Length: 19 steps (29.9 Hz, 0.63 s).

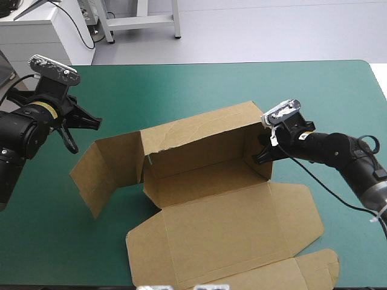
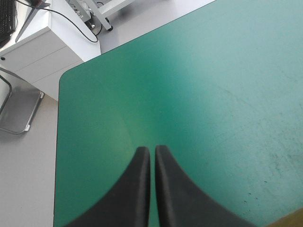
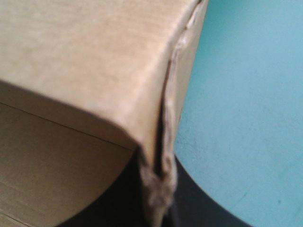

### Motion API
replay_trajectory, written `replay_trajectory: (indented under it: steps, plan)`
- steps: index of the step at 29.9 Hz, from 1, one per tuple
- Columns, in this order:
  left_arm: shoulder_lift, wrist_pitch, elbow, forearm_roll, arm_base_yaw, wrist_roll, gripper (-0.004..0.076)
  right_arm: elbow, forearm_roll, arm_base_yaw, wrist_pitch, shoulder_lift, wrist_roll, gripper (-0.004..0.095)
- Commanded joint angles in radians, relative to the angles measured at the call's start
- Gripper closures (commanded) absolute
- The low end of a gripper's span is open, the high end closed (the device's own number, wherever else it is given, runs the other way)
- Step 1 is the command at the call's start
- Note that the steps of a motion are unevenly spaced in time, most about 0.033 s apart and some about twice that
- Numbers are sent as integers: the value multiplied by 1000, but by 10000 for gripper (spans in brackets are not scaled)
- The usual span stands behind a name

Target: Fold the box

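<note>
The brown box (image 1: 205,175) stands half formed in the middle of the teal-green table. Its back wall and right wall are raised, and its lid (image 1: 236,229) lies flat toward the front edge. A left flap (image 1: 106,169) stands splayed outward. My right gripper (image 1: 264,156) is at the right wall, shut on the box. In the right wrist view the wall's doubled board edge (image 3: 165,142) runs down between the fingers of the right gripper (image 3: 158,194). My left gripper (image 1: 84,136) hangs left of the box, apart from it. It is also in the left wrist view, where the left gripper (image 2: 152,150) is shut over bare cover.
A white cabinet (image 1: 36,30) stands beyond the table's far left corner (image 2: 64,78). The teal-green cover (image 2: 213,94) ahead of the left gripper is bare. The lid's front flap (image 1: 284,275) reaches the table's front edge.
</note>
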Motion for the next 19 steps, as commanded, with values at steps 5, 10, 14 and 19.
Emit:
replay_trajectory:
  steps: [5, 10, 14, 19]
  plan:
    - [-24, -69, -26, 14, -2, -9, 709, -191, -308, -6, 340, -19, 311, 923]
    - [-24, -67, -26, 17, -2, -9, 709, -212, -345, -6, 414, 24, 337, 923]
    - [-24, -67, -26, 17, -2, -9, 709, -212, -345, -6, 365, 102, 333, 923]
    - [-24, -69, -26, 12, -2, -9, 709, -261, -345, -6, 337, 247, 350, 923]
